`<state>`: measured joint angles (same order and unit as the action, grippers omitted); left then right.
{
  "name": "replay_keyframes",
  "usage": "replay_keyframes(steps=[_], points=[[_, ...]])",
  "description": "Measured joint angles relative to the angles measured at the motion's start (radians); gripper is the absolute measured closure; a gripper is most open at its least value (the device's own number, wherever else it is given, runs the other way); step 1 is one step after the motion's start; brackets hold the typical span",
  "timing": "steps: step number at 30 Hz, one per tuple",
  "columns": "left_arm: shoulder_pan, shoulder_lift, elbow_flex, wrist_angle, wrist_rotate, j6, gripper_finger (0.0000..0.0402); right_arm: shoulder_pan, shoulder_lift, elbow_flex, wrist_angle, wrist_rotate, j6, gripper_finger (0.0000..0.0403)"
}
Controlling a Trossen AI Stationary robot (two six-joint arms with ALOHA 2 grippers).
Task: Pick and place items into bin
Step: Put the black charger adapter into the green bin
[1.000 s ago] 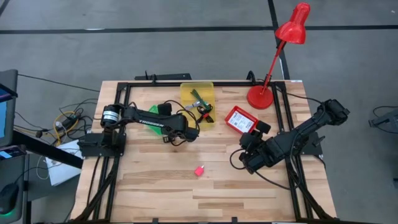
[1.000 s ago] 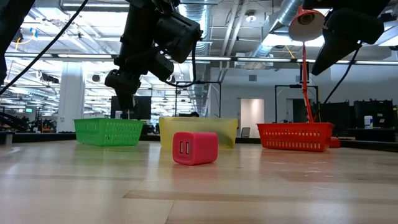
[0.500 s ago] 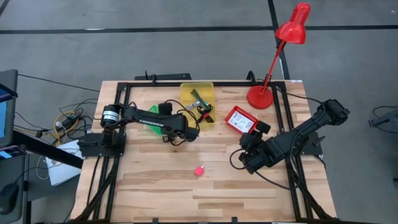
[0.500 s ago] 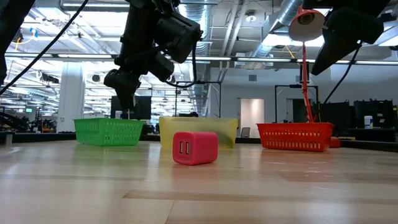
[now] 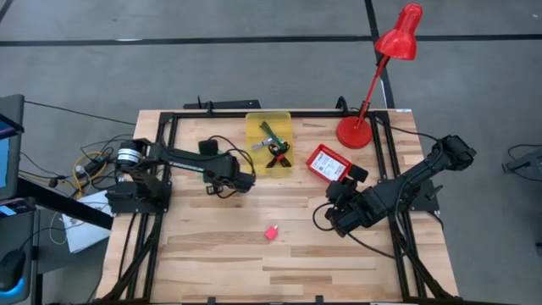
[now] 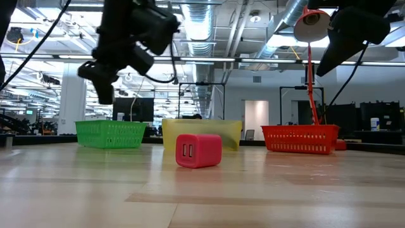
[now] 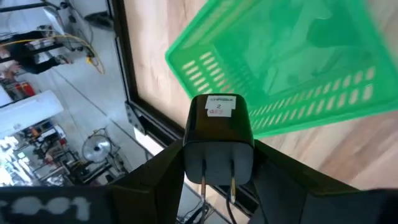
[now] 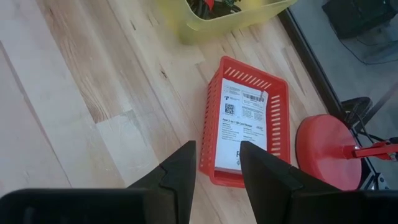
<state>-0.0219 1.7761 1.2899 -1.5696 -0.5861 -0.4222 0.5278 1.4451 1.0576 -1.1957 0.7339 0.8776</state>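
My left gripper [image 7: 217, 155] is shut on a black plug block [image 7: 217, 127] and hangs above the green bin [image 7: 280, 68], which its arm hides in the high view [image 5: 210, 152]. In the low view it hangs [image 6: 104, 82] over the green bin [image 6: 111, 134]. A red-pink plug block [image 5: 272, 231] rests on its side on the table, nearest in the low view [image 6: 198, 151]. The yellow bin [image 5: 269, 140] holds bundled cables. My right gripper [image 8: 217, 168] waits open, raised beside the red bin [image 8: 249, 124], where a white card packet [image 8: 242, 124] lies flat. My left gripper pinches the black plug block by its two opposite side faces [image 7: 189, 149] between its two fingers [image 7: 165, 174]. The two metal prongs [image 7: 217, 180] point back toward the wrist. It comes from above, and the block is lifted clear over the green bin.
A red desk lamp stands with its base [image 5: 354, 133] at the table's far right; its base also shows in the right wrist view [image 8: 329, 143]. A black frame rail [image 5: 271, 113] runs along the far edge. Bare wood [image 5: 220, 246] spreads around the red-pink block.
My left arm has swung toward the table's left edge, carrying the black plug block a little further left over the green bin. It has stayed shut. The right arm and the red-pink block have kept still.
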Motion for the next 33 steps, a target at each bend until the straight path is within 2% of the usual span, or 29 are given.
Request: replay_keyframes(steps=[5, 13, 20, 33], points=[[0.000, -0.015, -0.079, 0.051, -0.022, -0.003, 0.0235, -0.012, 0.000, 0.000, 0.021, 0.002, -0.023, 0.0282], [0.001, -0.015, -0.164, 0.153, -0.054, 0.080, 0.0235, -0.039, 0.000, 0.000, 0.093, -0.003, -0.089, 0.0282], [0.002, -0.015, -0.168, 0.159, -0.084, 0.122, 0.0235, -0.041, 0.000, 0.000, 0.106, -0.004, -0.102, 0.0282], [0.002, -0.015, -0.168, 0.286, -0.102, 0.147, 0.0235, -0.041, 0.000, 0.000, 0.105, -0.006, -0.102, 0.0282]])
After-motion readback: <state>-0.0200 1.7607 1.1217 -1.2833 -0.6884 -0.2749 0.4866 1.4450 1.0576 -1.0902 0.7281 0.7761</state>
